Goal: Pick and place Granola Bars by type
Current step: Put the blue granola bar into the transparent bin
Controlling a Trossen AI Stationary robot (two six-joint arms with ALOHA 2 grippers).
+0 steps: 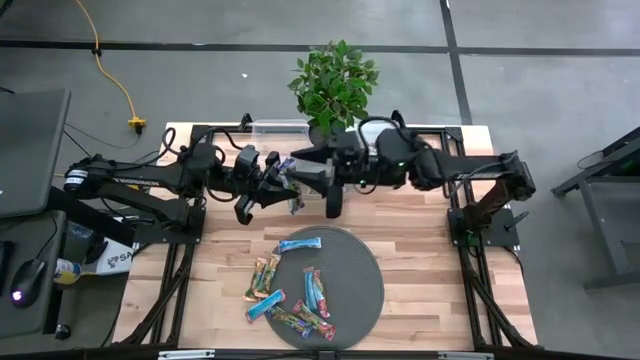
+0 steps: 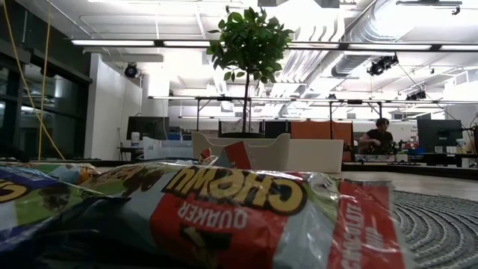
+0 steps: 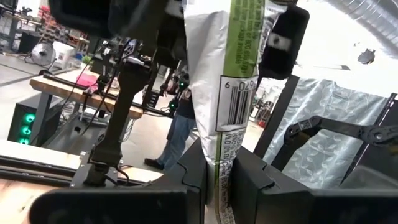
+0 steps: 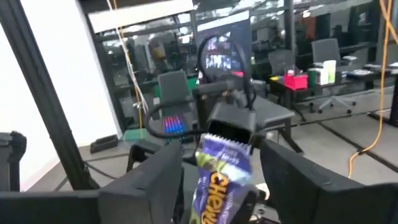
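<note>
A: Where are the claws?

B: Both meet above the far middle of the wooden counter [image 1: 420,250], in front of the clear bin [image 1: 278,130] and the potted plant [image 1: 333,80]. The left claw [image 1: 285,188] is pinching a blue Chewy granola bar [image 1: 291,185]; in its wrist view the wrapper [image 3: 231,93], barcode facing the camera, runs up between the two dark fingers [image 3: 186,180], which are pressed against its lower end.

A: And the right claw?

B: The right claw [image 1: 300,172] faces the left one from the other side. In its wrist view the fingers [image 4: 155,180] stand spread on either side of the bar's purple-blue end, with a gap on each side, so it looks like it is not gripping, though the picture is blurry.

A: The other granola bars?

B: Loose on and beside the round grey mat [image 1: 350,250] at the near middle of the counter. A blue one [image 1: 300,244] lies at the mat's far edge, two more [image 1: 316,291] near its centre, two brown-orange and green ones side by side at its left rim, and a blue one [image 1: 265,305] with a multicoloured one [image 1: 300,322] nearer the front. In the low view a red Quaker Chewy bar [image 2: 246,217] lies right before the lens.
</note>
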